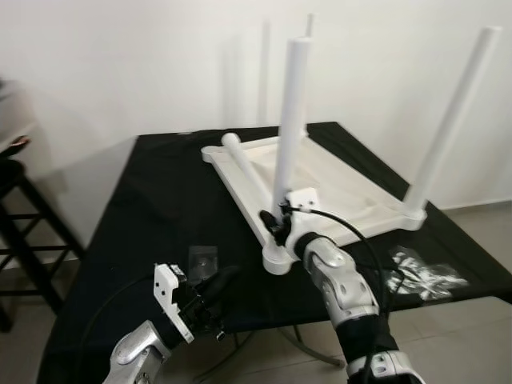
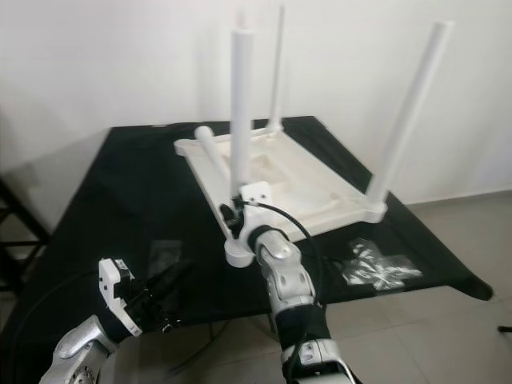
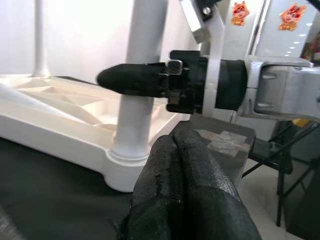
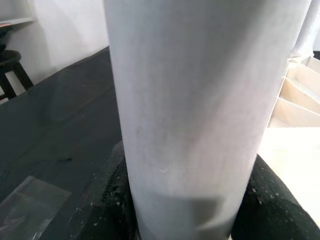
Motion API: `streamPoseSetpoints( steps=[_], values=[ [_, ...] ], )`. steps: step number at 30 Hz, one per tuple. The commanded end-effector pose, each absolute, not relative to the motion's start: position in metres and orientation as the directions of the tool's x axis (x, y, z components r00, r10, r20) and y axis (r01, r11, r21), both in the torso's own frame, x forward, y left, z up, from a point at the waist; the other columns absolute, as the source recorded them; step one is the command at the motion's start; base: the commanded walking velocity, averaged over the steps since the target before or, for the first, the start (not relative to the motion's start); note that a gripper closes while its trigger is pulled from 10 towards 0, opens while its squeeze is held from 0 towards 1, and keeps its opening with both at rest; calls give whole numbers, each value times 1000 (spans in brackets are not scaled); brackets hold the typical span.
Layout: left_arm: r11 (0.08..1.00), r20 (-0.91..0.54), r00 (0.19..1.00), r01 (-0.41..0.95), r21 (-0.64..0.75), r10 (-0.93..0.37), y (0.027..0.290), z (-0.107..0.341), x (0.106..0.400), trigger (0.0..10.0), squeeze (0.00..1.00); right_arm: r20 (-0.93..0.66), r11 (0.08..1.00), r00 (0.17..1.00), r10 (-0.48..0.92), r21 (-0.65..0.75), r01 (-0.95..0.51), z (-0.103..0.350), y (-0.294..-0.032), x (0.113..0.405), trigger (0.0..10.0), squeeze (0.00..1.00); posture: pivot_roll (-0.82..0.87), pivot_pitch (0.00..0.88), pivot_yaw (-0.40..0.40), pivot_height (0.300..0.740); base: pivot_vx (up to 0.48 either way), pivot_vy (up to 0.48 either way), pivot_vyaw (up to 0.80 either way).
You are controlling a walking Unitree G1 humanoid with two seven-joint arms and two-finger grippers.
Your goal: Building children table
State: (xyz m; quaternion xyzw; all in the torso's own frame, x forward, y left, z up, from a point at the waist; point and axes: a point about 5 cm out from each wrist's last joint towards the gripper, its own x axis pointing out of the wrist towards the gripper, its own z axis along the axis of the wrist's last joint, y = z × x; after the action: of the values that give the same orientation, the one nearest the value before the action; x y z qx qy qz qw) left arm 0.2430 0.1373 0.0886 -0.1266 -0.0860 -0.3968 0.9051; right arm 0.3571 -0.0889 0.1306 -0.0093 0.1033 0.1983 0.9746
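Table leg (image 1: 290, 132) gripped near its base by right end effector (image 3: 145, 80).

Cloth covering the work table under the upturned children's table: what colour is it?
Plain black cloth, clearest in the left eye view.

Plain home room, corner used for assembly; bare white wall (image 1: 120, 64) behind; grey tiled floor (image 1: 480, 232) far right; folding table under black cloth (image 1: 160, 200); dark wooden stool (image 1: 24, 232) at left; red cartoon stickers (image 3: 240, 11) on pale door; clear plastic bag of fittings (image 1: 424, 272) near right.
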Motion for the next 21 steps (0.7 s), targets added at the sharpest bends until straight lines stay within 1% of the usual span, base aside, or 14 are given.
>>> streamPoseSetpoints(
  steps=[1, 2, 3, 5, 9, 10, 11, 13, 15, 17, 18, 19, 20, 21],
  values=[
    [661, 241, 675, 736, -149, -697, 139, 87, 243, 10000, 0, -364, 950, 880, 304, 51, -307, 95, -111, 351, 10000, 0, 21, 0, 6, 740, 0, 0, 0],
    [661, 240, 675, 736, -148, -698, 139, 87, 243, 10000, 0, -344, 952, 889, 301, 52, -302, 101, -112, 355, 10000, 0, 21, 0, 6, 740, 0, 0, 0],
    [656, 239, 671, 740, -150, -702, 139, 87, 243, 10000, 0, -318, 942, 889, 331, 54, -331, 109, -112, 360, 10000, 1000, 15, 0, 11, 740, 0, 0, 0],
    [656, 239, 671, 740, -150, -702, 139, 87, 243, 10000, 0, -318, 942, 889, 331, 54, -331, 109, -112, 360, 10000, 1000, 15, 0, 11, 740, 0, 0, 0],
    [649, 239, 665, 745, -155, -707, 137, 87, 243, 10000, 0, -242, 903, 873, 423, 29, -429, 137, -115, 370, 10000, 1000, 14, 0, 18, 740, 0, 0, 0],
    [648, 240, 664, 746, -156, -708, 137, 88, 243, 10000, 0, -214, 856, 834, 508, 19, -517, 149, -115, 372, 10000, 753, 15, 0, 17, 740, 0, 0, 0],
    [648, 242, 665, 745, -157, -706, 137, 88, 243, 10000, 0, -195, 795, 782, 593, -15, -606, 159, -114, 372, 10000, 0, 15, 0, 17, 740, 0, 0, 0],
    [648, 242, 665, 745, -157, -706, 137, 88, 243, 10000, 0, -195, 795, 782, 593, -15, -606, 159, -114, 372, 10000, 0, 15, 0, 17, 740, 0, 0, 0],
    [650, 246, 667, 744, -157, -703, 136, 88, 244, 10000, 0, -196, 624, 624, 756, -71, -778, 170, -115, 369, 10000, 0, 21, 0, 11, 740, 0, 0, 0],
    [650, 246, 667, 744, -157, -703, 136, 88, 244, 10000, 0, -196, 624, 624, 756, -71, -778, 170, -115, 369, 10000, 0, 21, 0, 11, 740, 0, 0, 0],
    [651, 248, 668, 742, -156, -702, 136, 88, 244, 10000, 0, -208, 553, 558, 803, -88, -828, 172, -117, 369, 10000, 0, 21, 0, 10, 740, 0, 0, 0],
    [651, 248, 668, 742, -156, -702, 136, 88, 244, 10000, 0, -208, 553, 558, 803, -88, -828, 172, -117, 369, 10000, 0, 21, 0, 10, 740, 0, 0, 0],
    [653, 250, 669, 742, -156, -700, 136, 88, 244, 10000, 0, -219, 501, 506, 834, -81, -862, 172, -119, 370, 10000, 0, 23, 0, 11, 740, 0, 0, 0],
    [653, 250, 669, 742, -156, -700, 136, 88, 244, 10000, 0, -219, 501, 506, 834, -81, -862, 172, -119, 370, 10000, 0, 23, 0, 11, 740, 0, 0, 0]
  ],
)
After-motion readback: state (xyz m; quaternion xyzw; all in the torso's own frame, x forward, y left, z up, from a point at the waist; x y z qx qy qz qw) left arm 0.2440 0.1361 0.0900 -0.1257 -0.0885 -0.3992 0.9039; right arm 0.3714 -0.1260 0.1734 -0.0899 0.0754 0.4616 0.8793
